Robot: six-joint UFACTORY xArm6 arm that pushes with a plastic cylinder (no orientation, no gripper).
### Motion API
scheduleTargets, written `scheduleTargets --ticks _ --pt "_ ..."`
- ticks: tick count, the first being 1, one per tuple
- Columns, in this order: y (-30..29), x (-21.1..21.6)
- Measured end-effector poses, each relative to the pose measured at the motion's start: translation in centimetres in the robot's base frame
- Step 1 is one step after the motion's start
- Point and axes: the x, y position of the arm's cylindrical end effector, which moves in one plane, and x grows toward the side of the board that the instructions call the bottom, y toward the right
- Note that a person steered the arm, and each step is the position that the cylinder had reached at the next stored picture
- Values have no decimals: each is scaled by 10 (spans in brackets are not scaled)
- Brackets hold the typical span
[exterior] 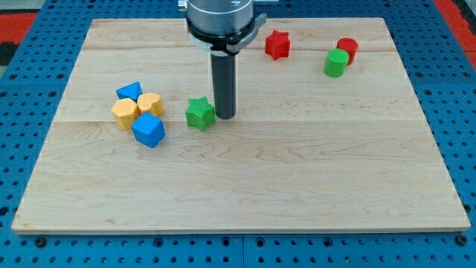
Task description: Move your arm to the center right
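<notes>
My tip [224,116] rests on the wooden board [297,186] a little left of the board's middle. It stands right beside the green star block [200,113], touching or nearly touching the star's right side. The rod rises straight up to the arm's grey head at the view's top. The board's center right lies far to the right of my tip.
A cluster at the view's left holds a blue triangular block [129,91], two yellow blocks [150,103] [125,113] and a blue cube [149,130]. At the upper right are a red star [277,45], a red cylinder [347,49] and a green cylinder [336,62].
</notes>
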Motion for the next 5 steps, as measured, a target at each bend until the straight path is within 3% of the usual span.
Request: scheduleTargets --ticks 2,5 --pt "-45 1" --pt "133 -13"
